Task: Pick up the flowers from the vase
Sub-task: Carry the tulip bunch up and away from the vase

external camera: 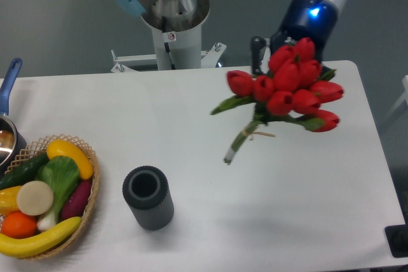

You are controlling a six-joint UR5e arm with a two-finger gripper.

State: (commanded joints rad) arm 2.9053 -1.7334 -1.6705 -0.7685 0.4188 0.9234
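The flowers (288, 87), a bunch of red tulip buds with green leaves and tied stems, hang in the air at the right of the table, stems pointing down-left. My gripper (280, 62) is behind the buds, shut on the flowers; its fingertips are mostly hidden by the blooms. The vase (148, 197), a dark grey ribbed cylinder, stands upright near the front left with its mouth empty, well apart from the stems.
A wicker basket (89, 176) of fruit and vegetables sits at the left edge. A pot with a blue handle (9, 81) is behind it. The arm's base (171, 23) stands at the table's back. A dark object (398, 240) sits beyond the front right corner.
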